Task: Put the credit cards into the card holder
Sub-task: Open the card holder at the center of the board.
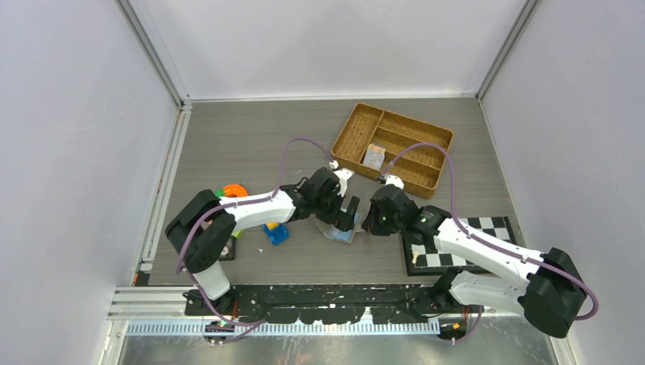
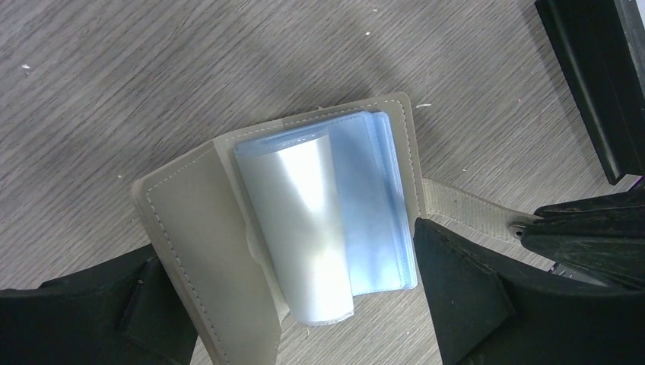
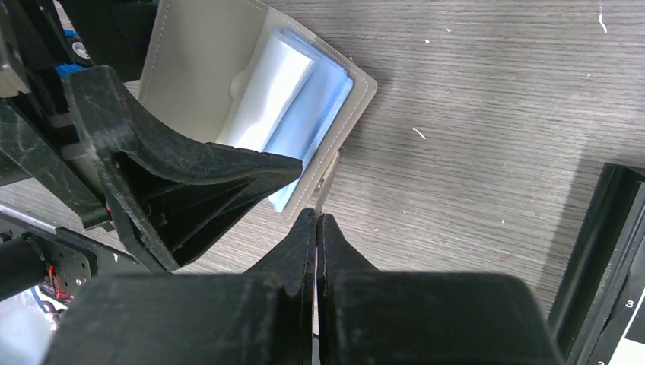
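Observation:
The card holder [image 1: 340, 230] lies open on the table, its grey cover spread and its light blue sleeves [image 2: 365, 198] fanned up; it also shows in the right wrist view [image 3: 205, 61]. My left gripper [image 2: 289, 255] is open and straddles the holder, one finger on each side. My right gripper [image 3: 316, 217] is shut on the holder's snap tab [image 2: 471, 209], pinching the strap just off the right cover edge. A small pale stack, the credit cards [image 1: 373, 156], lies in the wicker tray. No card shows in either gripper.
The wicker tray [image 1: 426, 137] with compartments stands at the back right. A black-and-white chequered board [image 1: 487, 228] lies under my right arm. A blue object [image 1: 276, 233], an orange one [image 1: 234, 190] and a black tile [image 1: 228, 249] lie by my left arm.

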Controlling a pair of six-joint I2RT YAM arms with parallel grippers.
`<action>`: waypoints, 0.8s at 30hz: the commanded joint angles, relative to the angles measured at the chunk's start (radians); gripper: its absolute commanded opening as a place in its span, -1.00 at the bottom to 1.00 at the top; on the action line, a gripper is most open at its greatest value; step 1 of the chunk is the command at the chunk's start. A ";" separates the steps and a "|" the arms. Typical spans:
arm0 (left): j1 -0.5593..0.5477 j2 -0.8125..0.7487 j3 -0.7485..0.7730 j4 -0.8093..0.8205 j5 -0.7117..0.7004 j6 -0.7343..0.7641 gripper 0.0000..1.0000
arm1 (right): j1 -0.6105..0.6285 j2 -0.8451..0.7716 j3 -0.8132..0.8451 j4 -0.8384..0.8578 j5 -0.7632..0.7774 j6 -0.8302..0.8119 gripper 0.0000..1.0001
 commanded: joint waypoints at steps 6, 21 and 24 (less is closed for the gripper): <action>-0.005 0.028 0.030 -0.013 -0.042 0.028 0.99 | 0.004 -0.050 0.025 0.014 0.030 0.010 -0.99; -0.007 0.016 0.042 -0.066 -0.236 0.032 0.99 | 0.004 -0.056 0.021 -0.011 0.058 -0.004 -0.99; -0.007 0.008 0.038 -0.081 -0.292 0.032 0.99 | 0.004 -0.057 0.015 -0.006 0.061 -0.001 -0.99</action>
